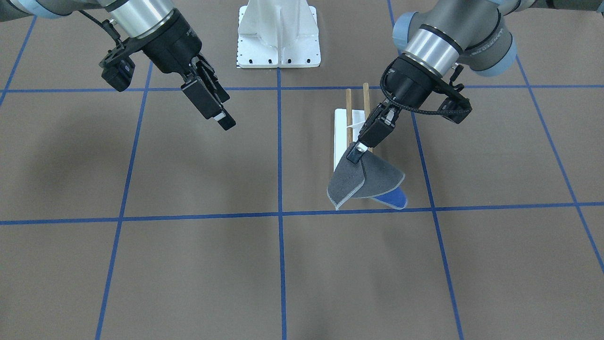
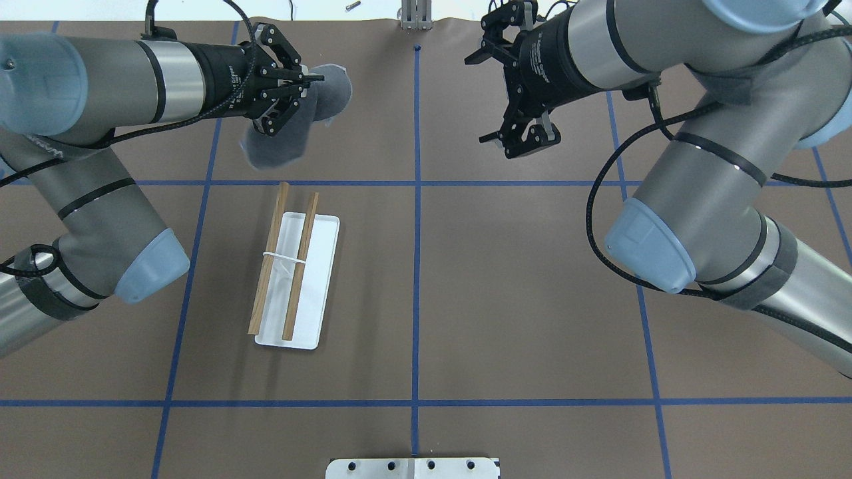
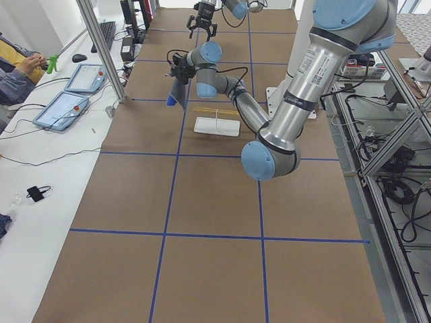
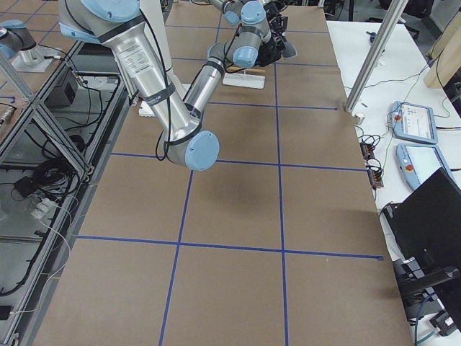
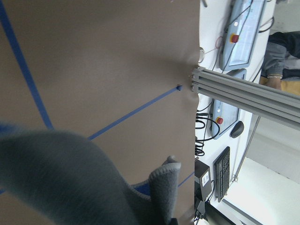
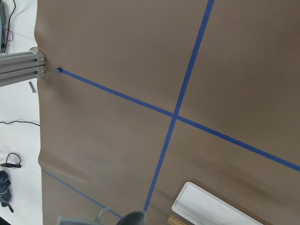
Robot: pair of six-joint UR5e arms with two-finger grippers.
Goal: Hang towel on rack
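The towel (image 1: 365,182) hangs dark grey with a blue underside showing, pinched at one corner by my left gripper (image 1: 357,153), which is shut on it. In the overhead view the towel (image 2: 299,113) and left gripper (image 2: 313,78) are in the air just past the rack's far end. The rack (image 2: 293,266) is two wooden dowels over a white base plate (image 2: 325,266), and nothing hangs on it. The left wrist view shows the grey cloth (image 5: 70,178) close up. My right gripper (image 1: 222,118) is open and empty, off to the other side (image 2: 526,136).
A large white bolted pedestal (image 1: 278,33) stands on the robot's side of the table and also shows in the overhead view (image 2: 413,468). Blue tape lines cross the brown table. An aluminium post (image 5: 243,93) stands at the table's far edge, with operator consoles beyond.
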